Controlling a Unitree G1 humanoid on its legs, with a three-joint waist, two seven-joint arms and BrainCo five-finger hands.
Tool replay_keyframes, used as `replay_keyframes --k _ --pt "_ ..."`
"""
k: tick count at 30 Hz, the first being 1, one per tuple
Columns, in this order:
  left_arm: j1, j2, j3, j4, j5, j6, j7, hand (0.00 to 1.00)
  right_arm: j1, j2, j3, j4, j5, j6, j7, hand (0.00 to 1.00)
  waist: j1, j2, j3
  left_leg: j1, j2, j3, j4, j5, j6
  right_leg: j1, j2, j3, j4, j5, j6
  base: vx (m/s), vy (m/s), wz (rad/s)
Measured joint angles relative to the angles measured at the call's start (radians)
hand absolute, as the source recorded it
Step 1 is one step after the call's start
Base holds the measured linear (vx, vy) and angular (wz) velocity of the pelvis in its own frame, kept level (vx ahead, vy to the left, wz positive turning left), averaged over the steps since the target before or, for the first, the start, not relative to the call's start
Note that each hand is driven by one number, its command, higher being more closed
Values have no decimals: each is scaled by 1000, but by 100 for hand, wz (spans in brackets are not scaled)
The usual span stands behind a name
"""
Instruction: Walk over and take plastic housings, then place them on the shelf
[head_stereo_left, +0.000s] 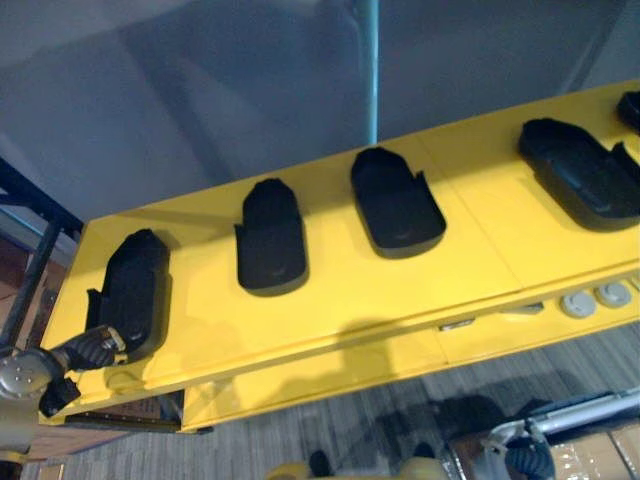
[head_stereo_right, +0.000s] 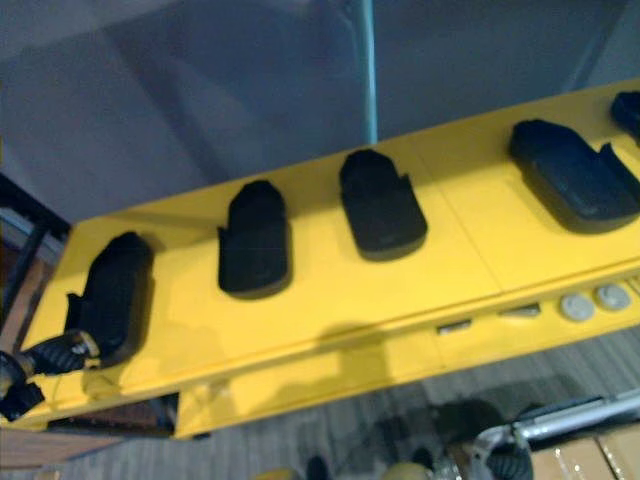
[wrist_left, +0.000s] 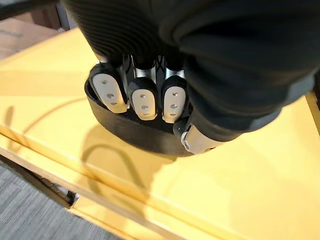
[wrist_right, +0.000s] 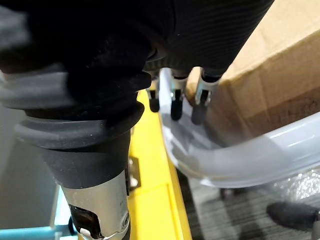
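A: Where is your left robot hand (wrist_left: 143, 100)?

B: On the leftmost housing (head_stereo_left: 135, 290), at the left end of the yellow shelf (head_stereo_left: 340, 310). My fingers (wrist_left: 107, 90) are curled over the housing's near rim from above. My thumb (wrist_left: 192, 141) lies against its outer wall, just beside them. So this robot hand is clamped on that housing.

A: Is the housing up in the air?

B: No. In my left wrist view its bottom edge meets the yellow board, so it lies on the shelf top, close to the front edge.

A: What else is on the shelf?

B: Four more black housings, in a row running to my right. The second housing (head_stereo_left: 270, 240) is near the one I hold. The third housing (head_stereo_left: 397, 205) comes next. The fourth housing (head_stereo_left: 580, 170) is well apart, toward the right end, and the fifth housing (head_stereo_left: 630, 108) is cut by the frame's edge. None touches another, and no robot hand is on them.

A: And your right robot hand (wrist_right: 176, 102)?

B: Low on my right, well away from the housings. Its fingers hang straight and apart, holding nothing. They are just beside a pale curved bar (wrist_right: 240, 160), with a cardboard box (wrist_right: 280, 65) behind. I cannot tell whether the fingertips touch the bar.
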Motion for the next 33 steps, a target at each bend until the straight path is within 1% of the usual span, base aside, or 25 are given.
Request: replay_keyframes --k 1,5,7,9,10,12,14,16,17,19,20,21,22,23,25,26,27,28,29,30,31,32,33 --pt "0 2 13 -1 0 -12 2 100 4 0 -1 0 0 0 -1 0 4 0 0 1 0 -1 0 0 0 2 0 -2 -2 0 0 -10 1 3" --pt "0 15 14 -6 -34 -35 0 100 12 0 -1 0 0 0 -1 0 16 0 0 0 0 -2 0 1 0 5 0 -4 -3 0 0 0 0 0" --pt "3 15 14 -13 -36 -46 -11 100 15 0 -1 4 0 0 -1 0 21 -2 -1 1 0 -5 0 1 0 9 0 -7 -5 0 0 -5 4 5" --pt "20 13 13 -28 -36 -48 -32 100 15 1 -1 10 1 2 -1 0 22 -6 -1 2 0 -9 0 1 -1 14 1 -12 -8 0 1 -8 0 5" --pt "32 7 13 -39 -36 -46 -36 0 15 2 -1 11 1 2 -1 0 22 -7 -1 2 -1 -10 0 1 -1 14 1 -12 -8 1 1 0 0 0" --pt "46 -22 14 -50 -36 -41 -20 0 16 6 -5 12 3 2 -3 0 24 -9 0 1 -1 -13 -1 2 -1 15 0 -16 -9 1 1 -9 2 4" --pt "51 -44 14 -51 -51 -50 19 0 15 12 -7 13 23 7 -7 0 24 -13 0 0 -1 -17 -2 4 -1 16 0 -20 -10 1 1 -13 -3 8" --pt "55 -102 45 -92 -155 -93 169 0 14 34 -19 25 45 11 -45 0 28 -23 -4 -3 -1 -27 -3 7 -2 18 1 -31 -13 1 1 -17 -8 13" --pt "55 -117 55 -112 -169 -106 220 0 13 43 -24 29 63 10 -60 0 31 -26 -6 -3 -1 -28 -4 7 -3 18 1 -32 -13 1 1 -7 -7 7" --pt "52 -190 133 -181 -221 -192 406 0 6 83 -56 47 110 -1 -124 0 47 -34 -11 2 -1 -29 -6 8 -3 30 2 -34 -18 1 0 9 -3 4" --pt "51 -213 155 -190 -236 -227 465 0 6 96 -71 49 124 -5 -145 0 49 -35 -11 4 -2 -29 -6 8 -3 35 2 -36 -21 1 0 14 2 3" --pt "51 -261 190 -201 -275 -301 587 0 6 115 -97 56 144 -16 -188 0 50 -37 -15 4 -3 -29 -7 8 -3 36 2 -36 -23 1 0 0 0 0" --pt "55 -310 234 -210 -302 -367 694 0 6 132 -117 55 163 -23 -229 0 51 -38 -18 4 -3 -29 -8 8 -3 36 2 -36 -24 1 0 0 0 0" --pt "60 -331 254 -210 -302 -405 757 0 5 138 -121 55 172 -26 -253 0 51 -39 -20 4 -3 -29 -9 8 -3 36 2 -36 -24 1 0 0 0 0" --pt "78 -410 312 -196 -292 -548 1019 0 5 165 -157 54 221 -48 -358 0 51 -50 -32 8 -1 -25 -13 8 -3 37 4 -34 -27 2 -1 4 1 -2" --pt "81 -433 322 -192 -290 -579 1086 0 6 170 -164 52 235 -54 -385 0 51 -54 -34 12 0 -24 -16 8 -3 39 4 -33 -28 2 -1 12 5 -6" --pt "82 -475 331 -177 -249 -634 1240 0 8 182 -180 42 259 -83 -451 0 52 -62 -36 26 0 -21 -20 8 -4 51 5 -31 -31 1 -2 1 6 -5" --pt "87 -498 341 -170 -223 -654 1303 0 9 186 -186 34 267 -96 -480 0 53 -66 -40 29 0 -20 -22 8 -4 52 4 -31 -31 1 -2 -4 8 -10" --pt "110 -544 360 -167 -175 -679 1439 0 10 201 -198 -13 277 -130 -541 0 53 -73 -42 38 1 -13 -32 8 -4 60 5 -25 -30 0 -3 -24 6 -12" --pt "124 -576 363 -168 -144 -688 1533 0 14 217 -210 -65 277 -165 -589 0 52 -78 -47 43 1 -8 -37 7 -4 62 5 -20 -30 0 -4 -36 9 -16" --pt "149 -615 363 -168 -103 -689 1647 0 17 235 -224 -150 270 -211 -660 0 51 -85 -51 47 2 -3 -40 7 -3 62 5 -12 -30 -2 -7 -49 9 -17" --pt "172 -652 362 -170 -65 -679 1755 0 19 248 -231 -261 228 -259 -748 0 51 -90 -51 56 6 4 -45 6 -3 65 6 -6 -29 -4 -11 -41 2 -12" --pt "185 -679 362 -174 -54 -673 1814 0 23 253 -231 -354 191 -289 -801 0 48 -95 -54 58 8 5 -46 5 -2 67 6 -6 -28 -5 -12 -28 -1 -8"
